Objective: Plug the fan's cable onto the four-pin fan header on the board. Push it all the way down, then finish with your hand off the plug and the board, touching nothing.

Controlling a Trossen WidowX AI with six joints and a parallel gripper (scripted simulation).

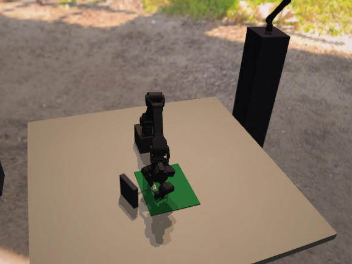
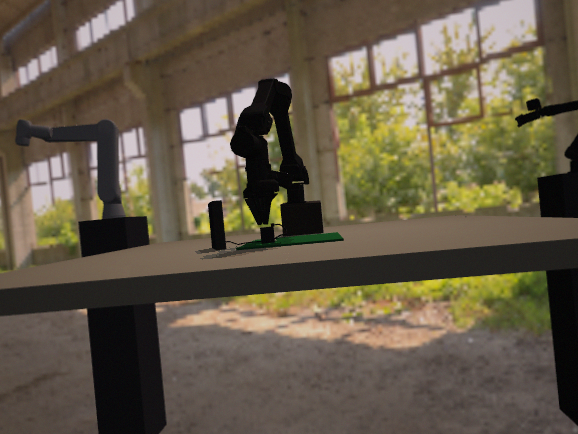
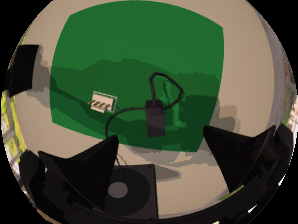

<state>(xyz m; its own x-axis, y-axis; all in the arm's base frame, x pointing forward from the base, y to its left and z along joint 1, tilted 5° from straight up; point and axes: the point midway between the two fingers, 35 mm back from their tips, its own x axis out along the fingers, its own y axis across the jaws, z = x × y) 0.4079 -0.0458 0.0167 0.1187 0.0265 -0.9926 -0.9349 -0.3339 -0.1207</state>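
Observation:
The dark plug [image 1: 157,194] [image 2: 267,234] [image 3: 155,123] stands upright on the green board [image 1: 184,191] [image 2: 320,238] [image 3: 145,30], apart from the header. Its black cable [image 3: 166,75] loops over the board and runs to the fan [image 1: 128,191] [image 2: 217,225] [image 3: 139,192], which stands on edge beside the board. The pale four-pin header [image 1: 153,187] [image 3: 103,101] is left of the plug in the wrist view, its pins bare. My gripper [image 2: 262,223] [image 3: 161,135] is open and empty, pointing down just above the plug. Its wide-set fingers frame the plug in the wrist view.
The tan table [image 1: 76,146] [image 2: 400,240] carries the board, the fan and my arm's dark base block [image 1: 143,141] [image 2: 302,217]. Dark pedestals with other arms stand beyond the table, one at the right [image 1: 259,76] and one at the left [image 2: 112,235].

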